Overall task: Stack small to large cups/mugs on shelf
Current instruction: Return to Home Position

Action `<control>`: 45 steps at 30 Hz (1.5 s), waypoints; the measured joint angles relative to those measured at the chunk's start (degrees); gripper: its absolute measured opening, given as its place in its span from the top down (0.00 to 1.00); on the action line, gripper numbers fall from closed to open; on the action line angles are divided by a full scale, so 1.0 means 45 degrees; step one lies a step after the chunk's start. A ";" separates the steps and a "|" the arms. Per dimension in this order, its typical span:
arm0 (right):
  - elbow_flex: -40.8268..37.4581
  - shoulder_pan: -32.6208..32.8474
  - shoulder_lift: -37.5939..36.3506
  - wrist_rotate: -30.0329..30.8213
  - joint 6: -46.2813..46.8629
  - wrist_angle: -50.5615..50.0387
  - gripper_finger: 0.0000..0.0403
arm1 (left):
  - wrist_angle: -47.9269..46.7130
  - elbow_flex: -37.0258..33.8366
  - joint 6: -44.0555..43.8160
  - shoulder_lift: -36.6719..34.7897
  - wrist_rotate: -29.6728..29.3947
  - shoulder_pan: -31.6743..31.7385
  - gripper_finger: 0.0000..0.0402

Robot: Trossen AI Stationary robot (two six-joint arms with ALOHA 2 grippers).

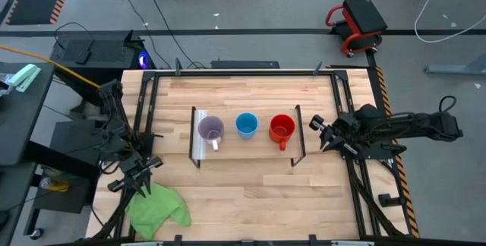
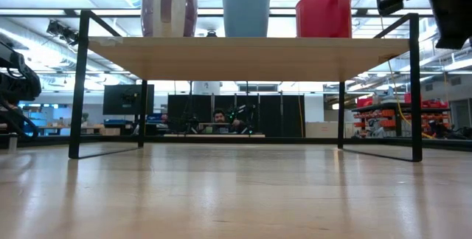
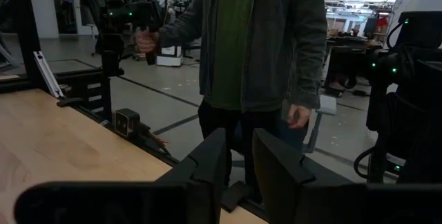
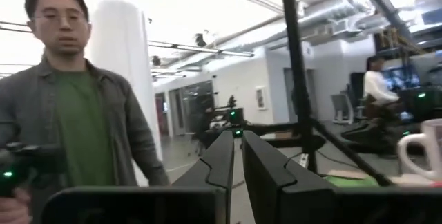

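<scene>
The shelf [image 1: 247,152] stands mid-table. On it, in a row and upright, stand a pale purple mug [image 1: 210,130] at the left end, a blue cup [image 1: 246,124] in the middle and a red mug [image 1: 282,128] at the right end. The low view shows them on the shelf's board [image 2: 243,56]: purple [image 2: 169,7], blue [image 2: 246,12], red [image 2: 323,14]. My right gripper [image 1: 323,134] hovers just off the shelf's right end frame, shut and empty [image 4: 238,148]. My left gripper [image 1: 144,168] waits at the table's left edge, with a narrow gap between its fingers [image 3: 239,155], empty.
A green cloth [image 1: 156,208] lies at the table's near left corner, beside my left gripper. A person [image 3: 255,44] stands beyond the table, holding a dark handle. Bare tabletop [image 1: 250,200] lies between the shelf and the near edge.
</scene>
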 joint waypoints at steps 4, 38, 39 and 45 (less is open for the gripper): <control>0.0235 -0.0587 0.0000 0.0648 -0.0122 0.0275 0.90 | -0.0005 0.0000 0.0000 0.0000 -0.0005 -0.0005 0.79; 0.0205 -0.3588 -0.6317 0.1713 0.0637 0.0787 0.90 | 0.0073 -0.0010 -0.0005 0.0000 -0.0010 -0.0005 0.80; 0.0205 -0.3722 -0.6382 0.1713 0.0790 0.0808 0.90 | 0.0073 -0.0010 -0.0005 0.0000 -0.0010 -0.0005 0.79; 0.0205 -0.4225 -0.7004 0.1703 0.0984 0.0895 0.90 | 0.0076 -0.0010 -0.0005 0.0000 -0.0010 -0.0005 0.78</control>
